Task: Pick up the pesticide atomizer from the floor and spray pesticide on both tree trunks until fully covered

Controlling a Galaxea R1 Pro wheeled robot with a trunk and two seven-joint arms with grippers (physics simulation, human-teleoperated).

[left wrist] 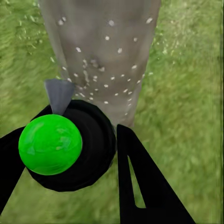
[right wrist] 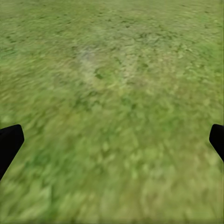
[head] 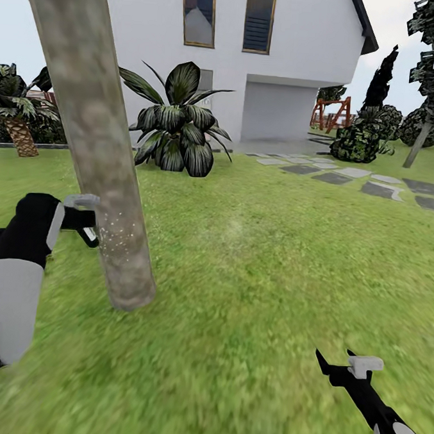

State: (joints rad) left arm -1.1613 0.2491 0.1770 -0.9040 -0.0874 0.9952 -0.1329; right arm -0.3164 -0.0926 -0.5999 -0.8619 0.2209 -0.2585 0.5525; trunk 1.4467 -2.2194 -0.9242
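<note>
We hold the pesticide atomizer [left wrist: 65,147] clamped in our left tool [head: 82,218], its dark body and green spot sitting between the two black fingers [left wrist: 140,182], with the grey nozzle aimed at the tree trunk [head: 99,145] just ahead. White specks of pesticide [head: 116,231] dot the bark at tool height; in the left wrist view they scatter across a band of the trunk, with bare bark showing between and around them. Our right tool [head: 339,366] hangs low over the grass lawn [head: 272,259], its fingertips spread wide apart and holding nothing.

As we judge it, the main risk is patchy coverage: the specks cluster in one band, so if we keep the nozzle at this height the upper trunk and the base near the grass would go untreated. The far side of the trunk is hidden from us, so we cannot tell whether it is covered. The left tool is very near the bark, and a careless sweep could knock the atomizer against the trunk and shift it in the grip. The trunk leans, so a straight vertical sweep may drift off it and spray the lawn instead. A second thick trunk does not stand out from here, and that one would still need its spray.
</note>
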